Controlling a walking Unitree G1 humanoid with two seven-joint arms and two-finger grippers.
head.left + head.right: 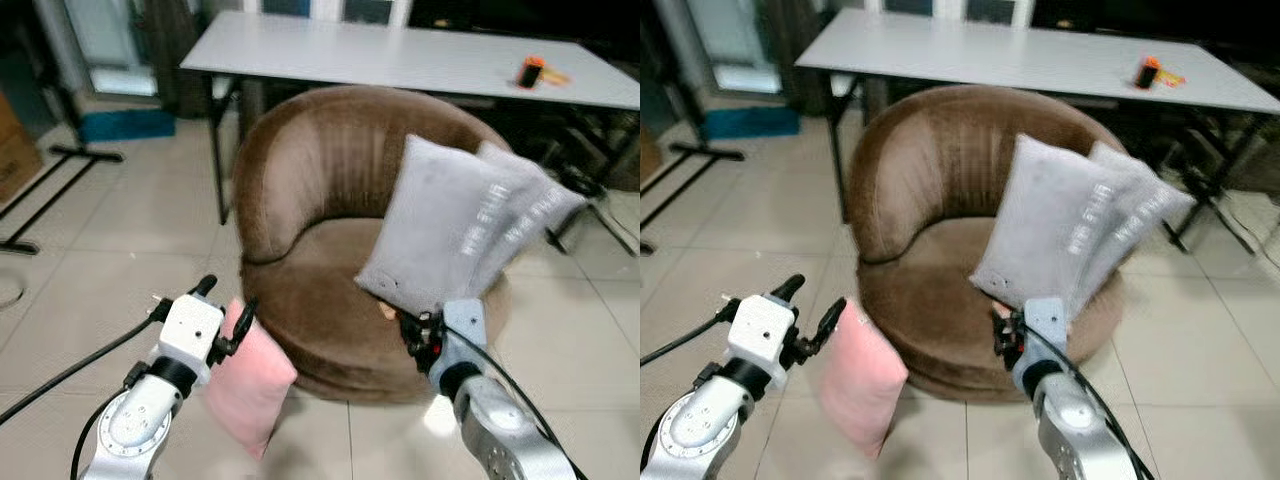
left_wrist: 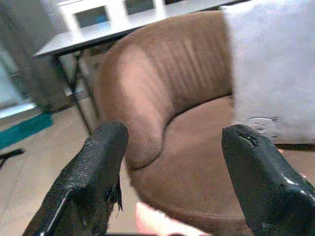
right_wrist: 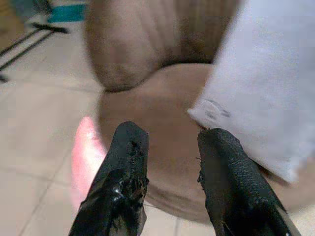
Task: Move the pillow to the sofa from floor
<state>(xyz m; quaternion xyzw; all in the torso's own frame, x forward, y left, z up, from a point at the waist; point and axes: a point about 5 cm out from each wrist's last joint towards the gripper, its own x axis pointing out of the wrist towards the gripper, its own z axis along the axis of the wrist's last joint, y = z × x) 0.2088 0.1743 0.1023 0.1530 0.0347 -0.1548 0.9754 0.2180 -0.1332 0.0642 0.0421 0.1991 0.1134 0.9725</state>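
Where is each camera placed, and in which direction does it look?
Left eye view: on the head, looking forward and down at the brown sofa, the grey pillow on it, the pink pillow and both arms.
Right eye view: the other head eye, same scene; left claw and right claw low in front.
Left wrist view: looks along open black fingers toward the sofa back.
Right wrist view: looks along its fingers at the sofa seat.
Shared: both wrist views show the grey pillow and a bit of the pink one.
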